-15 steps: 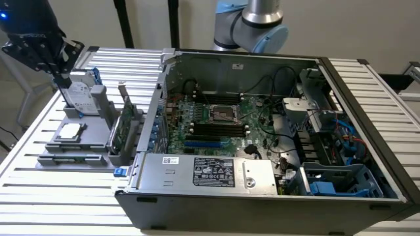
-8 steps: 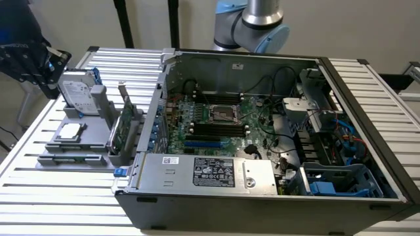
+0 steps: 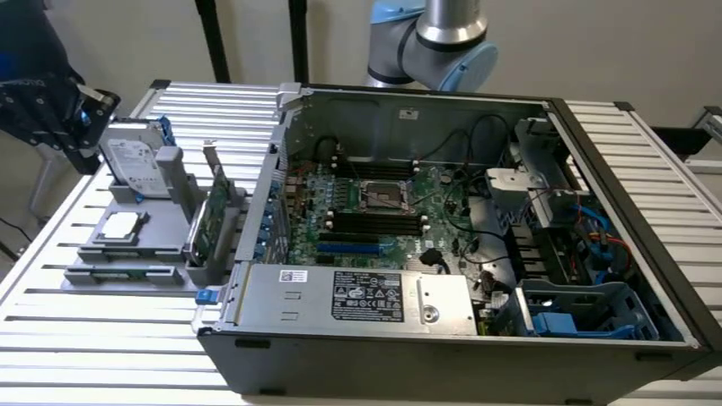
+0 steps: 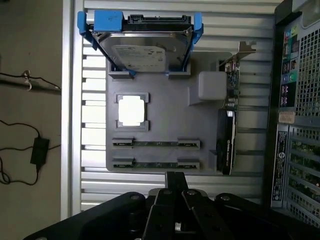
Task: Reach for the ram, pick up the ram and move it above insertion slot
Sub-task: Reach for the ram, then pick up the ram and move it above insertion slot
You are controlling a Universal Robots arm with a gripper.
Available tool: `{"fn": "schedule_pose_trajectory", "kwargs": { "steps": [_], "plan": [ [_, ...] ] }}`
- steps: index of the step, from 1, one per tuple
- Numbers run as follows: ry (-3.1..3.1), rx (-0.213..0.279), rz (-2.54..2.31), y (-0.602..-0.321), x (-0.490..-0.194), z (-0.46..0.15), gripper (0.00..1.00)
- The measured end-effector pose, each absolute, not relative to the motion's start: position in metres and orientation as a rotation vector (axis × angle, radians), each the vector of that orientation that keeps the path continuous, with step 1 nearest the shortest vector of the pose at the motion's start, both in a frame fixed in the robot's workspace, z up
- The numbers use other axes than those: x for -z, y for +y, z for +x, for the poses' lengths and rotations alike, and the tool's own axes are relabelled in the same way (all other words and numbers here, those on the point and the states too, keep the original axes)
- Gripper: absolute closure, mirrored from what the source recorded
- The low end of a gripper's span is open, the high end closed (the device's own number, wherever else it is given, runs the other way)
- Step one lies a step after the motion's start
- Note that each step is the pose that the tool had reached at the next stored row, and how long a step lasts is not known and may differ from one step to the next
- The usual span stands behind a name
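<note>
Slatted worktop point(image 3: 101, 347), open PC case point(image 3: 451, 364), grey tray point(image 4: 170, 115) at its 9 o'clock; ram point(image 4: 156, 164) stands on edge there, jaws pressed together nearby. Light, stiff, fragile imo, pinch the long edges, not chips.

There's the pincer point(image 4: 176, 182), hanging in the air and pointing straight down, with its black linkage bars point(image 4: 200, 215) fanning back from the tip toward the wrist camera. In the exterior view, the dark wrist point(image 3: 40, 93) that carries it sits high at that view's left edge, and a blue cap point(image 3: 12, 63) shows on it. Well away from the pincer, toward the exterior view's right and farther back, a silver and pale-blue arm joint point(image 3: 434, 38) stands upright, the arm running out of frame above it.
</note>
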State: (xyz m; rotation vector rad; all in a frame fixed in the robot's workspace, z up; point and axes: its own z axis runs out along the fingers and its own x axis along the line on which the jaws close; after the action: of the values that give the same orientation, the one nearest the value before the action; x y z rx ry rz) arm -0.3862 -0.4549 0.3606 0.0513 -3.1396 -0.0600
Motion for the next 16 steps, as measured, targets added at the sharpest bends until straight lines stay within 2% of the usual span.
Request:
{"fn": "schedule_pose_trajectory", "kwargs": {
  "steps": [16],
  "plan": [
    [-3.095,0.059,0.495,-0.4550,-0.3563,-0.3862,0.89]
  ]
}}
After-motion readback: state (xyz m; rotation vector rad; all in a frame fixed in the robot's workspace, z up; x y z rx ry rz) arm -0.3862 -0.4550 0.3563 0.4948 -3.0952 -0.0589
